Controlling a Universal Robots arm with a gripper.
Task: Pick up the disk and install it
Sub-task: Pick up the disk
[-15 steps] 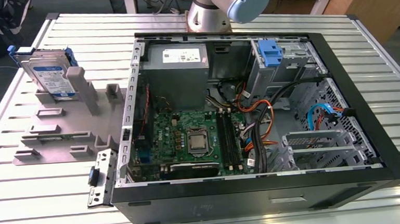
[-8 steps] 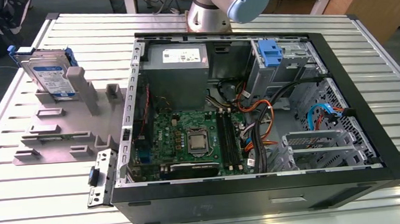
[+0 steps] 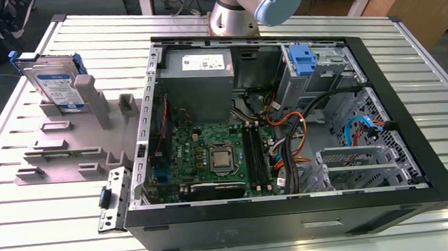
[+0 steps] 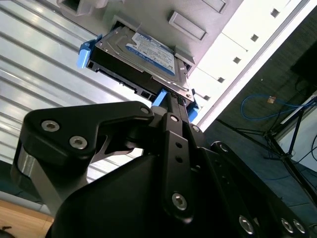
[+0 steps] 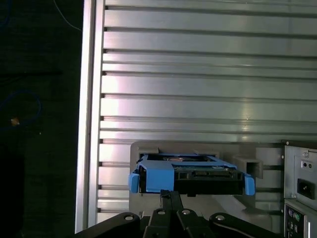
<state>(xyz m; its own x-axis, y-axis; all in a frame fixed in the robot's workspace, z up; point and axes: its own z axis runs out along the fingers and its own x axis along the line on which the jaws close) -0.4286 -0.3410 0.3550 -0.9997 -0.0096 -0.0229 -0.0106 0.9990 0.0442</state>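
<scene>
The disk [image 3: 54, 83] stands on edge in a grey holder [image 3: 70, 152] at the exterior view's left, outside the computer case. It is silver-grey with a white-and-blue label and blue carrier rails. In both wrist views the disk [image 4: 143, 52] [image 5: 190, 173] lies just beyond my gripper's tips. My gripper [image 5: 168, 197] [image 4: 169, 99] points at the disk's blue rail edge with its fingers drawn together and nothing between them. Whether the tips touch the disk I cannot tell.
The open black computer case [image 3: 412, 149] lies on the slatted metal table [image 3: 43, 230]. Inside it are a motherboard [image 3: 210, 161], a grey power supply [image 3: 197, 69], a blue bracket on the drive cage [image 3: 301, 59] and loose cables [image 3: 286, 127]. The arm's base [image 3: 240, 11] stands behind the case.
</scene>
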